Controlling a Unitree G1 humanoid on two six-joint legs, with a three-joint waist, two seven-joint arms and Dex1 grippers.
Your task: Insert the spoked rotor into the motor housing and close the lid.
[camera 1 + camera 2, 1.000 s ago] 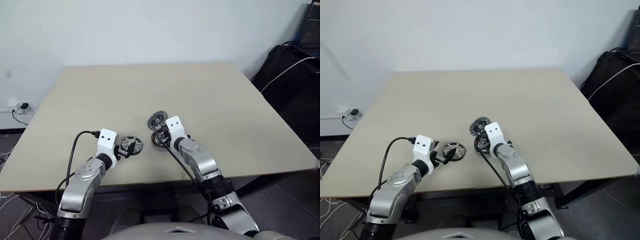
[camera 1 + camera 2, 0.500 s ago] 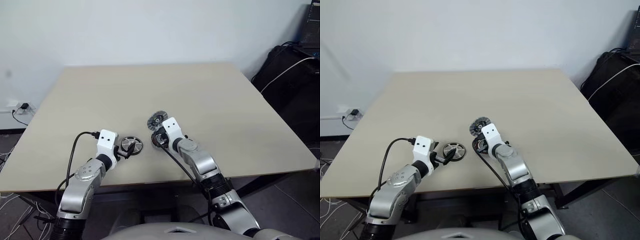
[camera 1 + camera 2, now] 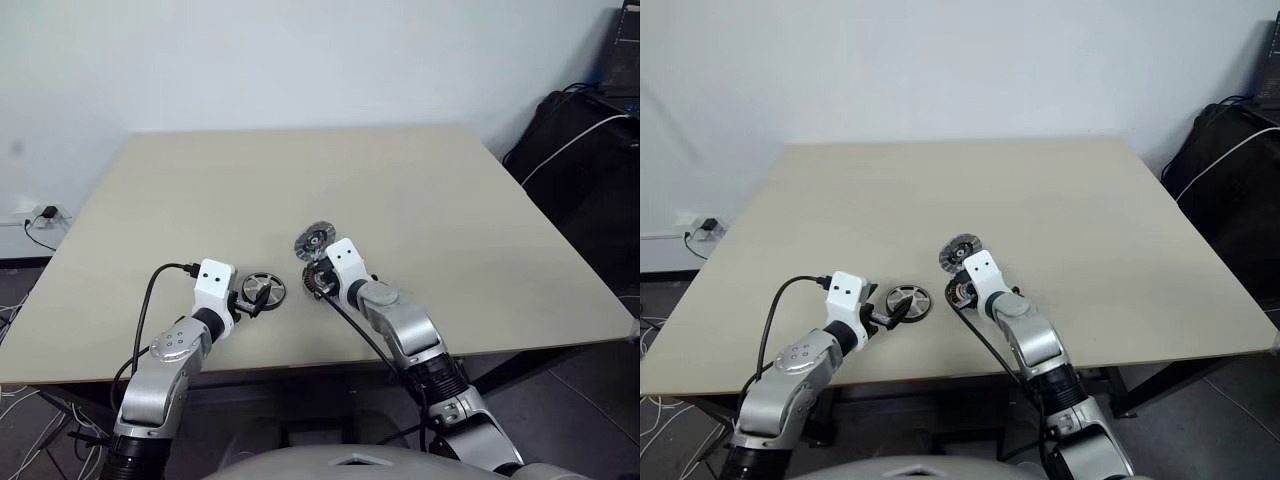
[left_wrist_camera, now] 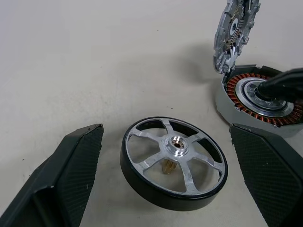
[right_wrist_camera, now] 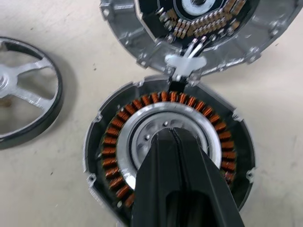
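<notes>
Left gripper: fingers spread wide, flanking the spoked rotor flat on the table, not touching. Right gripper: fingers pressed together, tips on the motor housing hub; the lid stands hinged open at the housing's 12 o'clock. Advice: close evenly on the rim, lift level. Both forearms angle downward, wrists dipped.
</notes>
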